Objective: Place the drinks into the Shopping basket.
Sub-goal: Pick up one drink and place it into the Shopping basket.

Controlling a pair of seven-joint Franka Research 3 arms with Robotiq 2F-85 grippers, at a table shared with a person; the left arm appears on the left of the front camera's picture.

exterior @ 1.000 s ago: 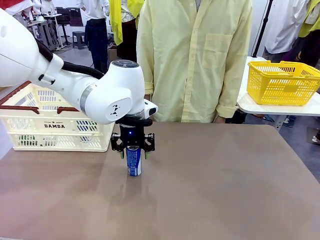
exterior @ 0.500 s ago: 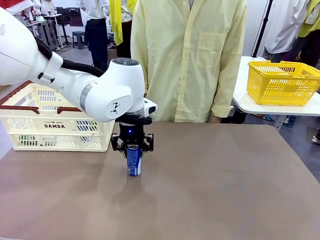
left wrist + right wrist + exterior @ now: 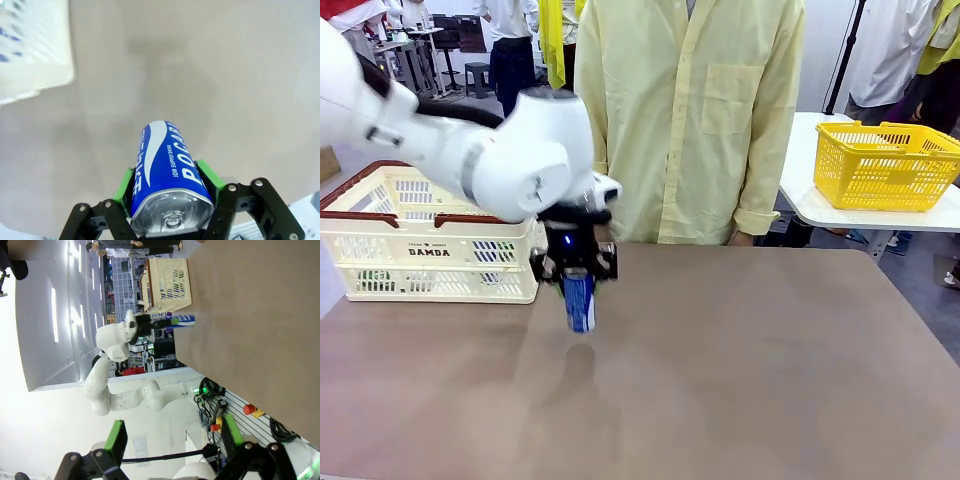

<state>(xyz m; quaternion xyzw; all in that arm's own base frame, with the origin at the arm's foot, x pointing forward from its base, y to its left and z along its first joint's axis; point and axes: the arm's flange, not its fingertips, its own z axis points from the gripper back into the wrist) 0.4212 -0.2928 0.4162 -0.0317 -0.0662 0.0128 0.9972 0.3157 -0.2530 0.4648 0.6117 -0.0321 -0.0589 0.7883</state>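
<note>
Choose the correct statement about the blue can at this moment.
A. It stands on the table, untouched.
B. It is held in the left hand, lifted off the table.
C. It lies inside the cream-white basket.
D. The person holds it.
B. The left hand is shut on the blue can, which hangs clear above its shadow on the table, beside the Shopping basket and not in it.

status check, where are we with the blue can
Left gripper shut on blue can, can lifted clear of table. Right gripper open, holding nothing. Shopping basket just left of the can; path looks free.
</note>
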